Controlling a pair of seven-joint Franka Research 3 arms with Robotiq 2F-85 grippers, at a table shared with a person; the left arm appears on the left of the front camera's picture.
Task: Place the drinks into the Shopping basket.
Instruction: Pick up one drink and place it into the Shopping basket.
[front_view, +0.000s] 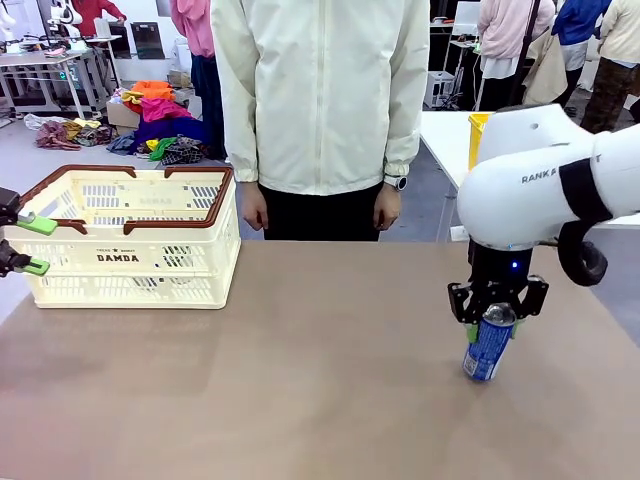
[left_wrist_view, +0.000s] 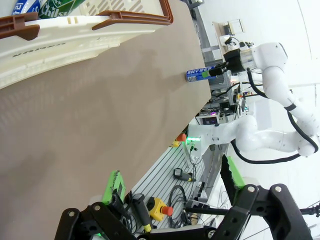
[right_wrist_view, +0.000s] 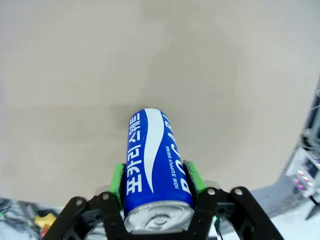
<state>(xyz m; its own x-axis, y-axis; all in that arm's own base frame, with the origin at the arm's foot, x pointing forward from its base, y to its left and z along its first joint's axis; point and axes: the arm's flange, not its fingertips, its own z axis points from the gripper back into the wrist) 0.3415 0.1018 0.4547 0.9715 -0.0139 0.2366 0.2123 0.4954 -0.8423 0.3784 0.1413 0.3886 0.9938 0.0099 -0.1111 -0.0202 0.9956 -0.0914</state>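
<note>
A blue drink can (front_view: 488, 346) with white text hangs a little tilted just above the table at the right. My right gripper (front_view: 497, 310) comes down over its silver top and is shut on it. In the right wrist view the green pads (right_wrist_view: 117, 183) press both sides of the can (right_wrist_view: 155, 160). The cream-white Shopping basket (front_view: 130, 258) with its brown rim stands at the far left. My left gripper (front_view: 28, 246) hangs open beside its left end, nothing between its fingers. In the left wrist view, a blue can (left_wrist_view: 25, 6) and a green can (left_wrist_view: 57, 7) lie inside the basket (left_wrist_view: 60, 47).
A person in a pale jacket (front_view: 320, 100) stands at the table's far side, both hands hanging down. A yellow bin (front_view: 476, 130) stands on another table behind my right arm. Bare brown tabletop (front_view: 320, 370) lies between basket and can.
</note>
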